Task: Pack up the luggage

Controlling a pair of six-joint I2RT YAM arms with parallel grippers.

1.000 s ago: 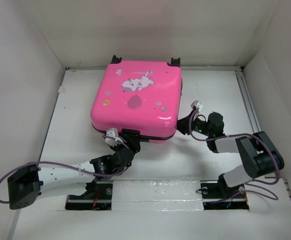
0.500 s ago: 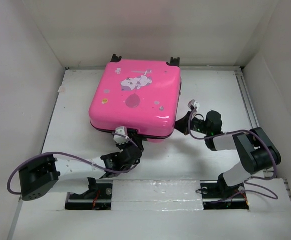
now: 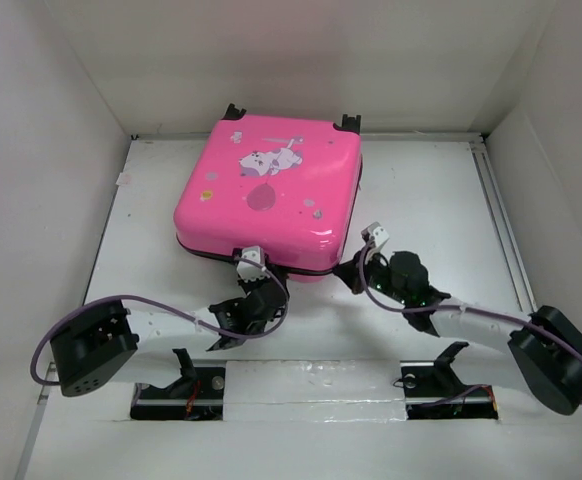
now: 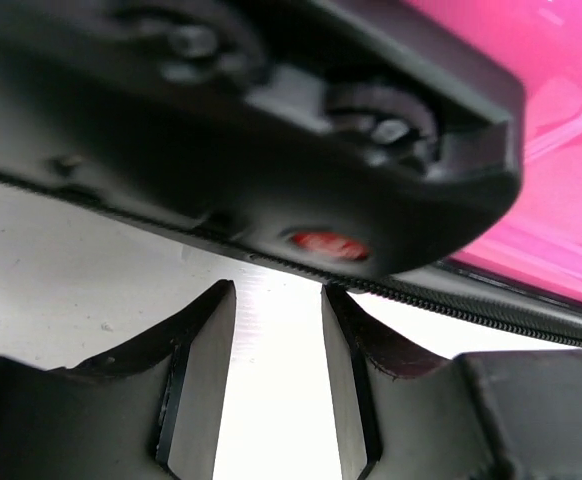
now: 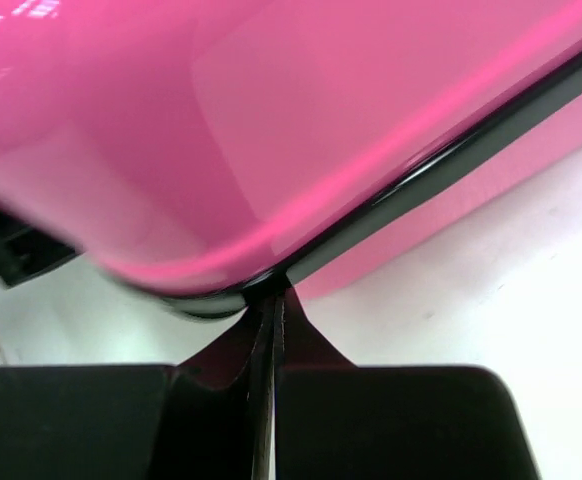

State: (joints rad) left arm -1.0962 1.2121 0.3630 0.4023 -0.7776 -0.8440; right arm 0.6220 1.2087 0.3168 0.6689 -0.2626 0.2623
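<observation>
Luggage (image 3: pixel 266 195) is found closed, laid flat at the back of the worktop (image 3: pixel 441 190), left of centre. Left hand (image 4: pixel 276 300) is placed at its near edge, just below a black fitting (image 4: pixel 301 150), narrowly parted, with nothing between. Right hand (image 5: pixel 274 300) is pressed fully closed, tips at the zipper seam (image 5: pixel 451 160) of the near right corner.

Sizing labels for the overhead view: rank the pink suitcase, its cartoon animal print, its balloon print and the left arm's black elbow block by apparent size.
1. luggage
2. elbow block, though it may sit nearer the camera
3. cartoon animal print
4. balloon print
</observation>
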